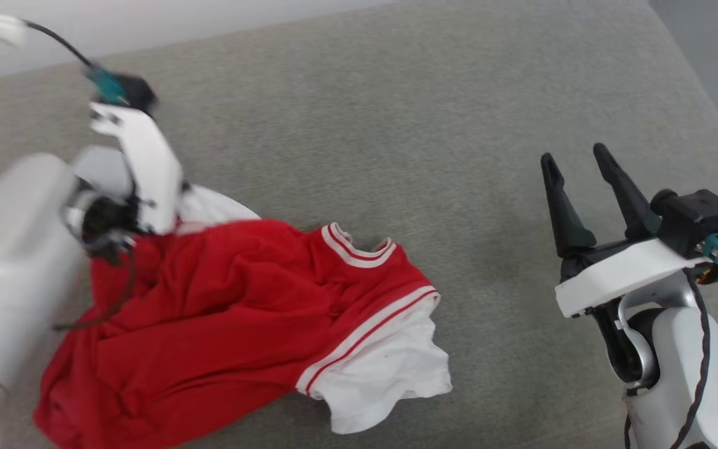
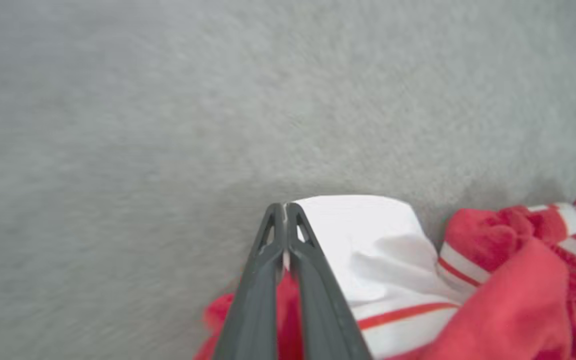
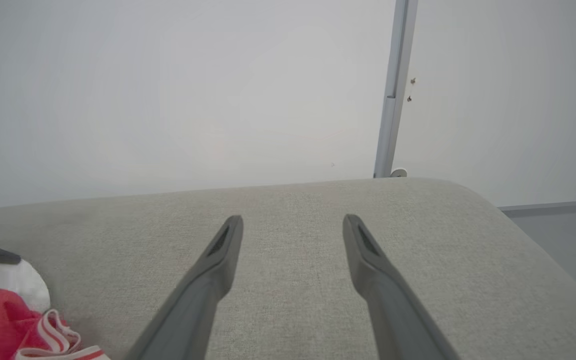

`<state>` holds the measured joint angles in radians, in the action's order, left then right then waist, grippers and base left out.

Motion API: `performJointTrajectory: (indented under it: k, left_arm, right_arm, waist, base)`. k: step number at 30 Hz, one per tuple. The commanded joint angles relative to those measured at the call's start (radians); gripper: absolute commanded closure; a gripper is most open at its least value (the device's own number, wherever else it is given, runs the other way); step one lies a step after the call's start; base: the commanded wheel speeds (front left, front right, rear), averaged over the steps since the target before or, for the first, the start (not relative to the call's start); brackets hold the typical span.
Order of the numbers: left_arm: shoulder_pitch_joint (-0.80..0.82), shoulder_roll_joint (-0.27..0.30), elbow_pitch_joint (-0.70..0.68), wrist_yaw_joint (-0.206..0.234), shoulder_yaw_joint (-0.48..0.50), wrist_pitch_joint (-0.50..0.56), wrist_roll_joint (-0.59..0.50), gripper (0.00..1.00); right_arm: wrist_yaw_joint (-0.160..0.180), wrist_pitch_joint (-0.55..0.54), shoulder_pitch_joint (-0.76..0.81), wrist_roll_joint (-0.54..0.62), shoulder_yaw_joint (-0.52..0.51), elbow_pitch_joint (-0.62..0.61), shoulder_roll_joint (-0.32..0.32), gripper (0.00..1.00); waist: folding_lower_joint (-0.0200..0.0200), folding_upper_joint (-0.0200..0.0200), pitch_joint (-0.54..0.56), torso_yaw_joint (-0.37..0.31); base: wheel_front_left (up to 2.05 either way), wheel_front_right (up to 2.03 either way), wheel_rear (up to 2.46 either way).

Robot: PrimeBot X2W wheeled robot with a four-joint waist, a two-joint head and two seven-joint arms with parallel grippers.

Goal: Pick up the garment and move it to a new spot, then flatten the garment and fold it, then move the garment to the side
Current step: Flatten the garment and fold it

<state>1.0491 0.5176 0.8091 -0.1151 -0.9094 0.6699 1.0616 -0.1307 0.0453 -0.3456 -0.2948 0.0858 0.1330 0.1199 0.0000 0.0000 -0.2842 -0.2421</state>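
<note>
1. The garment (image 1: pixel 234 318), a red jersey with white sleeves and striped trim, lies crumpled on the left half of the grey upholstered surface (image 1: pixel 427 125), toward its near edge.
2. The left gripper (image 2: pixel 285 212) has its fingers pressed together, pinching what looks like the edge of one white sleeve; the frame is blurred.
3. The right gripper (image 1: pixel 576 157) is spread wide near the surface's right edge, well apart from the cloth.

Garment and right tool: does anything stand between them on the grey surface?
Nothing visible does. Bare grey surface lies between the open right tool and the garment.
</note>
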Motion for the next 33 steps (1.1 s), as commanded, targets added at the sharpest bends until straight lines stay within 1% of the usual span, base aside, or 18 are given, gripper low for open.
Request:
performJointTrajectory:
  k: [1,4,8,11,14,17,19,20,21,24,26,27,28,31,32,33]
  left_arm:
    - [0.022,0.020,0.004,0.000,0.015,-0.024,-0.003,1.00]
    - [0.038,0.053,0.000,0.011,0.043,-0.071,-0.002,1.00]
    - [0.047,0.124,-0.002,0.041,0.063,-0.131,-0.027,1.00]
    - [0.023,0.175,0.002,0.064,0.075,-0.174,-0.042,1.00]
    - [-0.015,0.221,0.020,0.091,0.073,-0.189,-0.055,1.00]
    - [-0.060,0.252,0.045,0.121,0.072,-0.186,-0.040,1.00]
    - [-0.104,0.261,0.063,0.139,0.072,-0.179,-0.028,1.00]
    - [-0.104,0.261,0.063,0.139,0.072,-0.179,-0.028,1.00]
    - [-0.146,0.265,0.082,0.157,0.077,-0.179,-0.014,1.00]
    - [-0.211,0.248,0.108,0.172,0.086,-0.172,0.024,1.00]
    - [-0.226,0.241,0.114,0.177,0.089,-0.178,0.033,1.00]
    - [-0.263,0.223,0.131,0.173,0.094,-0.174,0.051,1.00]
    - [-0.263,0.223,0.131,0.173,0.094,-0.174,0.051,1.00]
    - [-0.287,0.193,0.144,0.168,0.105,-0.194,0.075,1.00]
    - [-0.289,0.184,0.144,0.163,0.111,-0.210,0.081,0.56]
    - [-0.288,0.179,0.141,0.156,0.116,-0.229,0.084,0.21]
  right_arm:
    - [0.000,0.001,0.008,0.006,-0.002,-0.005,0.003,0.00]
    - [0.000,-0.008,0.018,0.007,-0.006,-0.008,0.010,0.00]
    - [0.000,-0.018,0.026,0.008,-0.012,-0.016,0.012,0.00]
    - [0.000,-0.028,0.030,0.015,-0.017,-0.023,0.016,0.00]
    - [0.000,-0.038,0.035,0.018,-0.020,-0.029,0.017,0.00]
    - [0.000,-0.048,0.040,0.020,-0.024,-0.034,0.016,0.00]
    - [0.000,-0.053,0.043,0.021,-0.022,-0.037,0.014,0.00]
    - [0.000,-0.053,0.043,0.021,-0.022,-0.037,0.014,0.00]
    - [0.000,-0.058,0.044,0.019,-0.023,-0.038,0.016,0.00]
    - [0.000,-0.064,0.046,0.017,-0.022,-0.039,0.018,0.00]
    - [0.000,-0.067,0.046,0.016,-0.022,-0.039,0.020,0.00]
    - [0.000,-0.070,0.048,0.013,-0.020,-0.039,0.023,0.00]
    - [0.000,-0.070,0.048,0.013,-0.020,-0.039,0.023,0.00]
    - [0.000,-0.081,0.049,0.009,-0.016,-0.037,0.025,0.00]
    - [0.000,-0.085,0.051,0.004,-0.013,-0.035,0.023,0.00]
    - [0.000,-0.094,0.054,-0.001,-0.008,-0.033,0.023,0.00]
  waist:
    - [0.0000,0.0000,0.015,0.026]
    - [0.0000,0.0000,0.029,0.058]
    - [0.0000,0.0000,0.040,0.096]
    - [0.0000,0.0000,0.046,0.123]
    - [0.0000,0.0000,0.049,0.144]
    - [0.0000,0.0000,0.050,0.161]
    - [0.0000,0.0000,0.050,0.170]
    - [0.0000,0.0000,0.050,0.170]
    - [0.0000,0.0000,0.048,0.178]
    - [0.0000,0.0000,0.045,0.191]
    - [0.0000,0.0000,0.045,0.195]
    - [0.0000,0.0000,0.045,0.203]
    - [0.0000,0.0000,0.045,0.203]
    - [0.0000,0.0000,0.051,0.216]
    - [0.0000,0.0000,0.055,0.221]
    - [0.0000,0.0000,0.059,0.225]
  base:
    - [0.00,0.00,0.00]
    - [0.00,0.00,0.00]
    - [0.00,0.00,0.00]
    - [0.00,0.00,0.00]
    - [0.00,0.00,0.00]
    - [0.00,0.00,0.00]
    - [0.00,0.00,0.00]
    - [0.00,0.00,0.00]
    - [0.00,0.00,0.00]
    - [0.00,0.00,0.00]
    - [0.00,0.00,0.00]
    - [0.00,0.00,0.00]
    - [0.00,0.00,0.00]
    - [0.00,0.00,0.00]
    - [0.00,0.00,0.00]
    - [0.00,0.00,0.00]
